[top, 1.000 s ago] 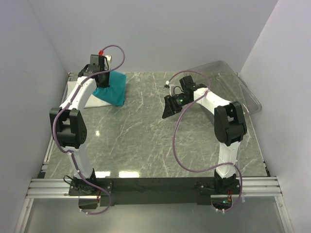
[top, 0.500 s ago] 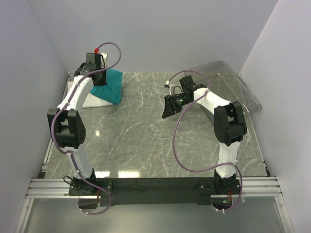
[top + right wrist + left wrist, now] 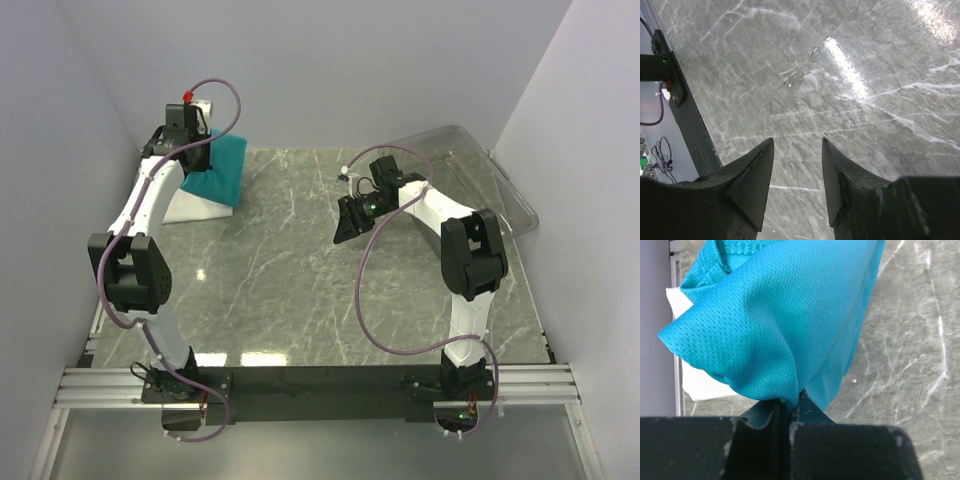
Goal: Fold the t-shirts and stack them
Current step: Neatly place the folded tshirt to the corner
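At the far left corner of the table, the teal-blue t-shirt hung bunched from the left gripper. Its two black fingers were pressed together, pinching a fold of the cloth.

- Teal fabric: fine mesh knit with a pinhole pattern and a slight sheen, falling in soft, rounded folds. A ribbed edge showed at the upper left of the wrist view.
- White t-shirt: plain and smooth, with no print seen. It lay flat on the table by the left edge as a wedge-shaped fold, under and beside the teal one. The top view showed the teal cloth overlapping it.
- Right gripper: two dark, wedge-shaped fingers, spread apart with nothing between them. It was held above bare table near the middle, well apart from both shirts.
- Table surface: grey-green, marble-like with white veins, and glossy with bright glare patches.
- Tray: clear plastic, rectangular with rounded corners, at the far right corner.

Count: two t-shirts (one teal, one white), one tray, two arms, and two fingers on each gripper.
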